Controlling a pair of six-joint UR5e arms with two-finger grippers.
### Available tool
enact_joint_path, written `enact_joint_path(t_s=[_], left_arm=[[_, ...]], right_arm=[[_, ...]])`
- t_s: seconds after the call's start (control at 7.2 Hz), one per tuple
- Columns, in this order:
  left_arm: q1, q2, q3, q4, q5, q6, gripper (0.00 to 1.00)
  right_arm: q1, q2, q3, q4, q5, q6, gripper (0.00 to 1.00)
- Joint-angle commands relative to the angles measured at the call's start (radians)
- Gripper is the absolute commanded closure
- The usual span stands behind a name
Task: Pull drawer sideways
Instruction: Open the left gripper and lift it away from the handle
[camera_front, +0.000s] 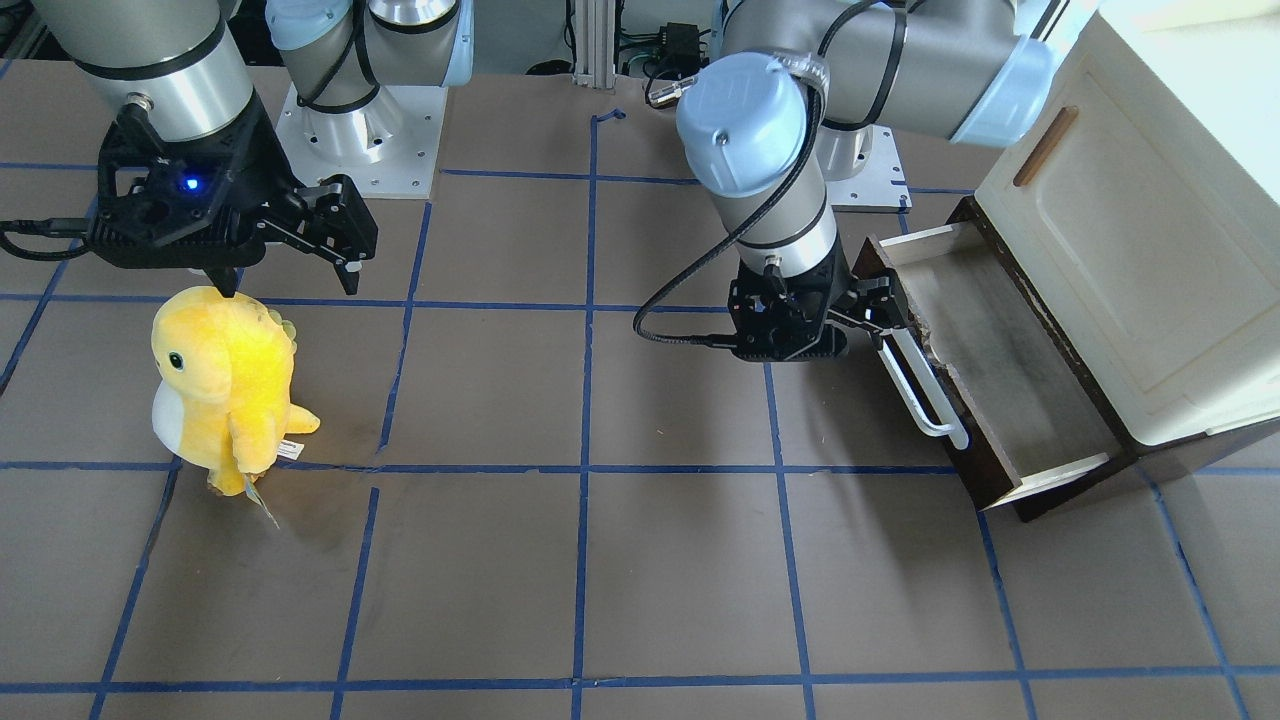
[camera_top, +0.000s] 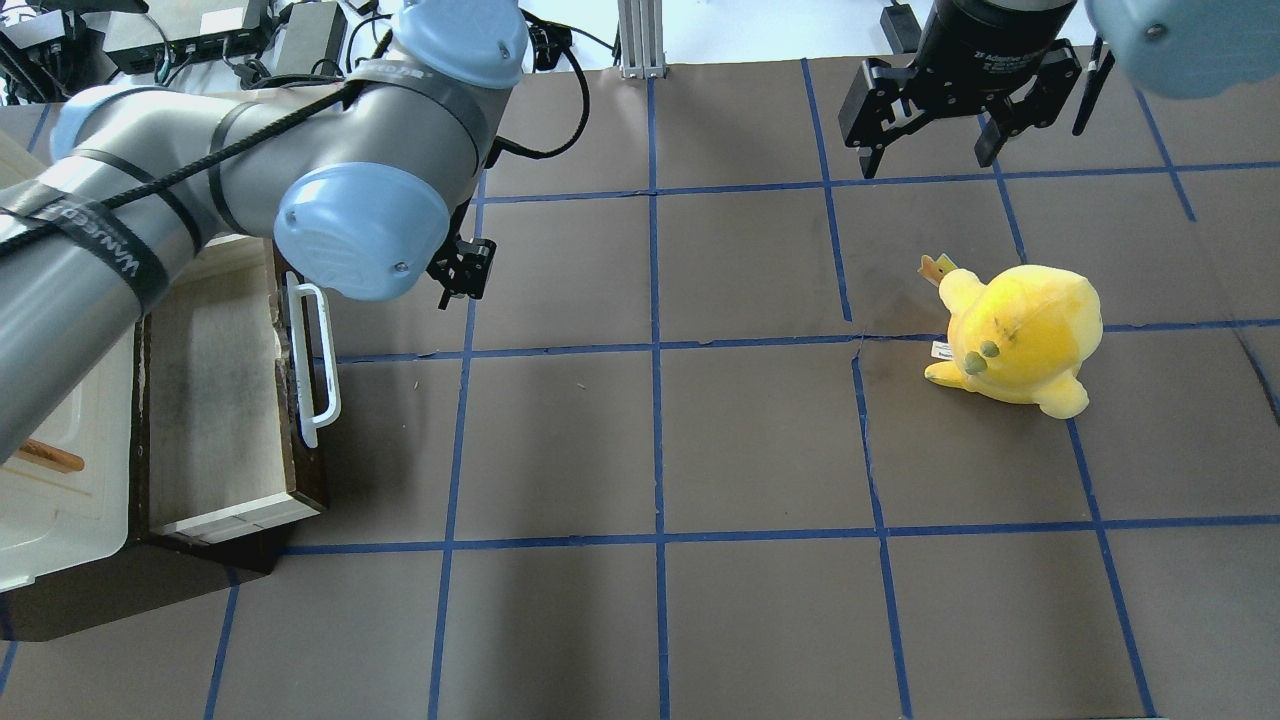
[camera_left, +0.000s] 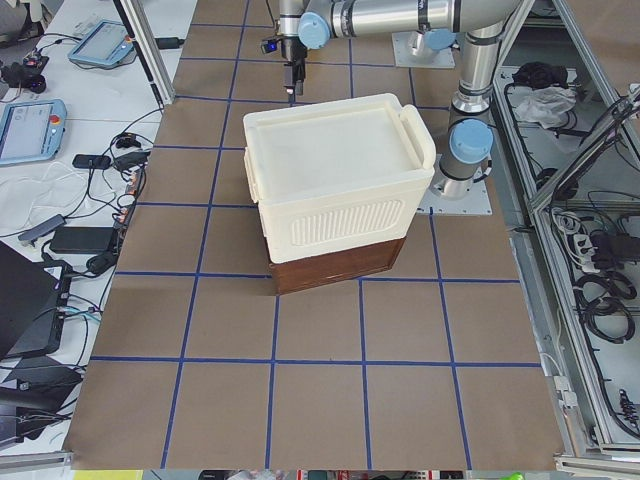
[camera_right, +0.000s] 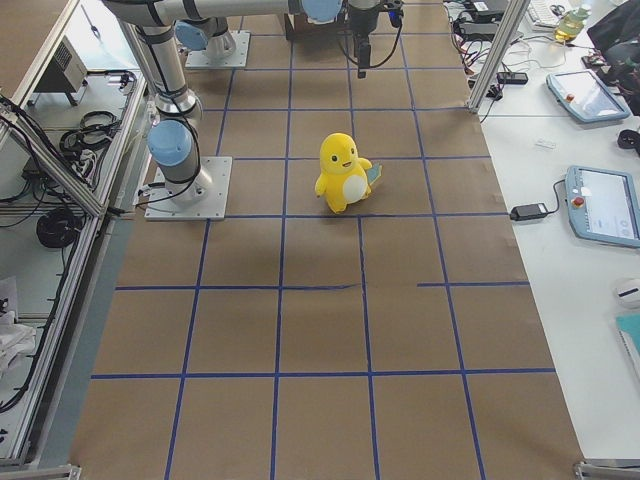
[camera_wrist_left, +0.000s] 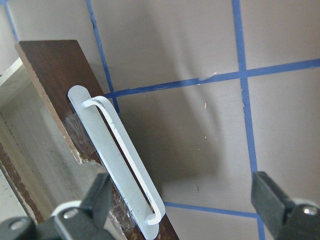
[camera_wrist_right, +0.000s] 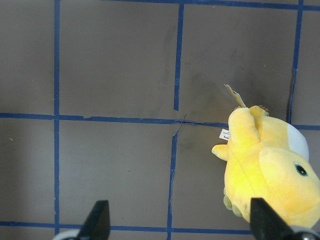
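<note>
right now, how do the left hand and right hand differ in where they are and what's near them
The left hand sits low at the open dark brown wooden drawer, whose long white bar handle lies below and to the side of its fingers; the right hand hangs over the brown table. Nearest the left hand is that handle; nearest the right hand is a yellow plush toy, untouched. Both hands are open and grip nothing.

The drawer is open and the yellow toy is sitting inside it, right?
Not quite. The drawer is open, but the yellow toy is not inside it. It stands on the table, far off to the other side. The overhead exterior view shows this.
</note>
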Motion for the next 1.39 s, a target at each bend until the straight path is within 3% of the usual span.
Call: enact_joint_path(t_s=[0.0, 0.28, 0.56, 0.69, 1.25], left_arm=[[0.065, 0.109, 0.003, -0.005, -0.210, 0.071, 0.00], [0.119, 0.179, 0.003, -0.007, -0.308, 0.151, 0.00], [0.202, 0.234, 0.008, -0.042, -0.350, 0.163, 0.00], [0.255, 0.248, 0.018, -0.045, -0.437, 0.163, 0.00], [0.279, 0.276, 0.014, -0.090, -0.454, 0.151, 0.00]], right_arm=[[0.000, 0.000, 0.000, 0.000, 0.000, 0.000, 0.00], [0.000, 0.000, 0.000, 0.000, 0.000, 0.000, 0.00], [0.000, 0.000, 0.000, 0.000, 0.000, 0.000, 0.00], [0.000, 0.000, 0.000, 0.000, 0.000, 0.000, 0.00], [0.000, 0.000, 0.000, 0.000, 0.000, 0.000, 0.00]])
